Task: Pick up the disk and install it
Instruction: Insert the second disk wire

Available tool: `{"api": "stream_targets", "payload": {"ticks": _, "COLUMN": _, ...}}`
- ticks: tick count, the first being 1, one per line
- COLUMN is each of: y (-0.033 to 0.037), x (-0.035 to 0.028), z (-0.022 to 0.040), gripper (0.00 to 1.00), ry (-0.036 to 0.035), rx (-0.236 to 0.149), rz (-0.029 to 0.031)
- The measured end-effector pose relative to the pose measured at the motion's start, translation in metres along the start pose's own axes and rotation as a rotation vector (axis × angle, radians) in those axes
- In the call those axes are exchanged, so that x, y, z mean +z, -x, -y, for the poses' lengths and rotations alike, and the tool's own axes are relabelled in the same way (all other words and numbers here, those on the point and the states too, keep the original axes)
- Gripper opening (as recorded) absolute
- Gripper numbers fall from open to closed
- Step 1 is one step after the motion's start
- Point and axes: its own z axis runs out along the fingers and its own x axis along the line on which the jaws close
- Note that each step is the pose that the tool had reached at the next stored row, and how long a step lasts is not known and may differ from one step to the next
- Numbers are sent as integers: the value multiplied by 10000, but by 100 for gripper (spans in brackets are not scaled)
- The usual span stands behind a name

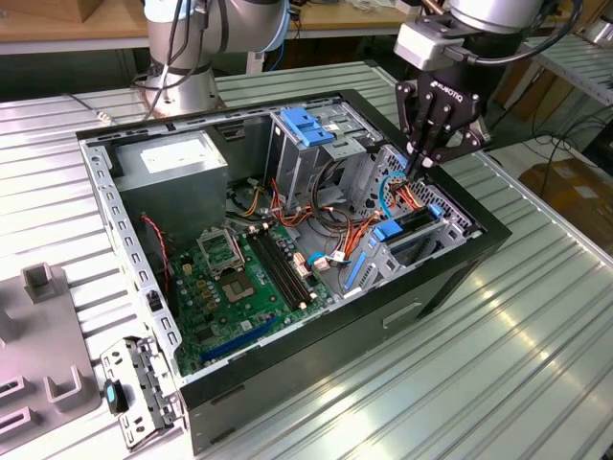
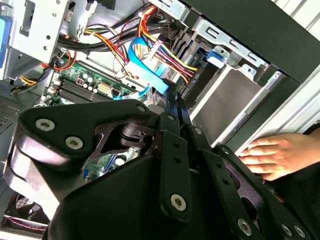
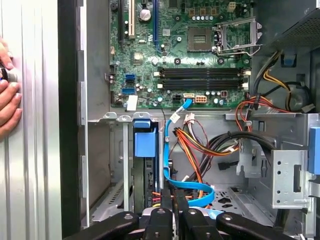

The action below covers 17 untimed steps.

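Disk seated in bay — gripper just above

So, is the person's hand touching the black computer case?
Apart. In the first wrist view, the hand rests on the ribbed table, with bare table between it and the case.

Green motherboard, blue-railed grey disk, black claw

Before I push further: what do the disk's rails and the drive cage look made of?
The disk has bright blue rails with a smooth, slightly glossy look, probably moulded plastic. The drive cage looks like bare sheet metal, grey, with punched holes and folded edges.
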Motion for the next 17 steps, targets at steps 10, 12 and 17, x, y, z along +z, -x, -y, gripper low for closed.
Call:
{"api": "stream_targets", "payload": {"ticks": 10, "y": 28, "x": 105, "z": 5, "gripper": 16, "ry": 0, "rx": -2, "rz": -32}}
{"api": "stream_targets", "payload": {"ticks": 12, "y": 30, "x": 128, "z": 5, "gripper": 10, "ry": 0, "rx": -3, "rz": -40}}
{"api": "stream_targets", "payload": {"ticks": 17, "y": 33, "x": 158, "z": 9, "gripper": 10, "ry": -1, "rx": -5, "rz": -117}}
